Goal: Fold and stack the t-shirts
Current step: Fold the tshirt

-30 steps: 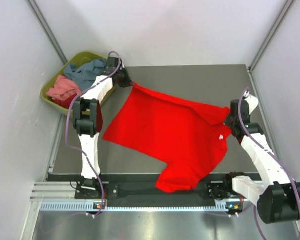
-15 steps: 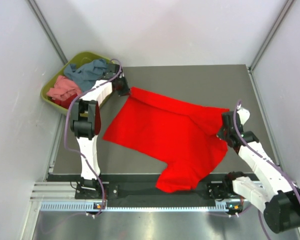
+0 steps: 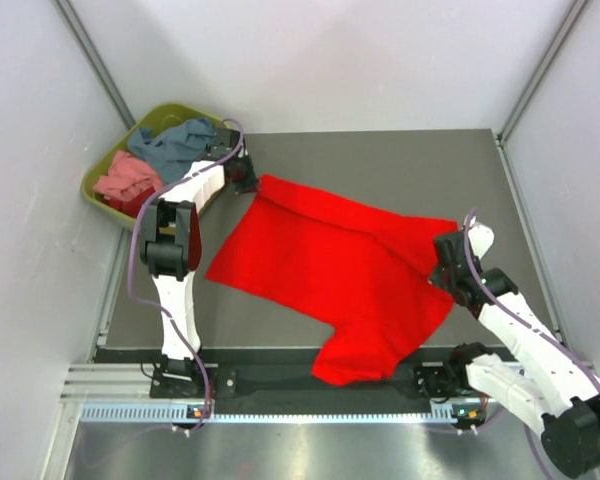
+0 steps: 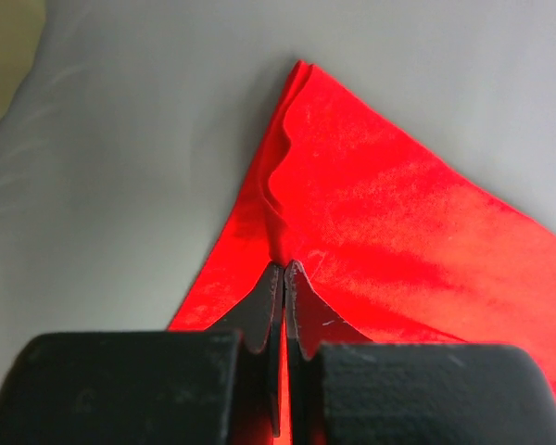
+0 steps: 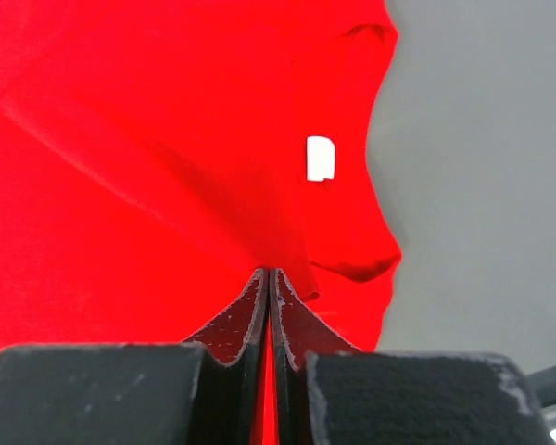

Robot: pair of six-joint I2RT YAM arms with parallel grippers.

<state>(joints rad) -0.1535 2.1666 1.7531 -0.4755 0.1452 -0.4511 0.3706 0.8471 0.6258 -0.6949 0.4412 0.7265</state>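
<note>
Two pinches on: left gripper (image 4: 284,269) clamped on red t-shirt (image 3: 330,265) at its far corner | right gripper (image 5: 269,273) clamped on cloth near white neck label (image 5: 321,158) | shirt spread across table (image 3: 400,160) | blue-grey shirt (image 3: 175,142), pink shirt (image 3: 125,180) in green tub (image 3: 92,190)

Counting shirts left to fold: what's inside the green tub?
A slate blue-grey shirt and a salmon pink shirt lie in the tub, darker red cloth beside the pink. Anything beneath them is covered.

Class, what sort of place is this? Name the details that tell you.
Probably a robot lab test cell: plain white walls enclose a grey table, with two arms mounted at its near edge.
</note>
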